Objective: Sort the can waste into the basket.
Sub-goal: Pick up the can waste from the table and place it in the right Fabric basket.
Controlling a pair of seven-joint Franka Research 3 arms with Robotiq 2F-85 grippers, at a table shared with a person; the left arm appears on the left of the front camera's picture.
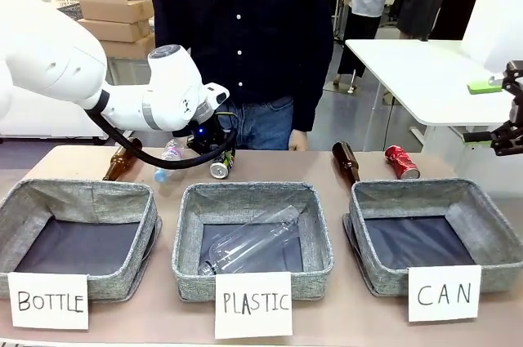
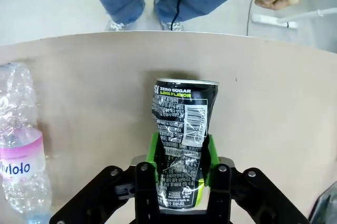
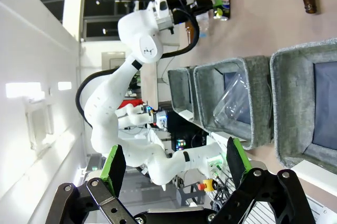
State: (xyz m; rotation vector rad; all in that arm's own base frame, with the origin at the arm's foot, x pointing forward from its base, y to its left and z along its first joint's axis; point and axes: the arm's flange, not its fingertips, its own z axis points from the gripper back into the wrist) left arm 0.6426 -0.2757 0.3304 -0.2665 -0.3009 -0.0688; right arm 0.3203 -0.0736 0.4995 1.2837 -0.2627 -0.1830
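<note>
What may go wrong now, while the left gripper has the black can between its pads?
1. The black can is dented and the left gripper holds only its middle, so it may slip or tilt when lifted.
2. The CAN basket lies beyond the PLASTIC basket; an early drop would sort it wrongly.
3. The clear plastic bottle beside it may get knocked.

Black can (image 2: 184, 124): crumpled, white barcode, "ZERO SUGAR" print, on its side at far part of table, pinched between green pads of left tool (image 2: 181, 155). Red can (image 1: 401, 162): dented, lying on table just behind basket (image 1: 409, 192). Basket: grey woven, dark lining, "CAN" card at front.
</note>
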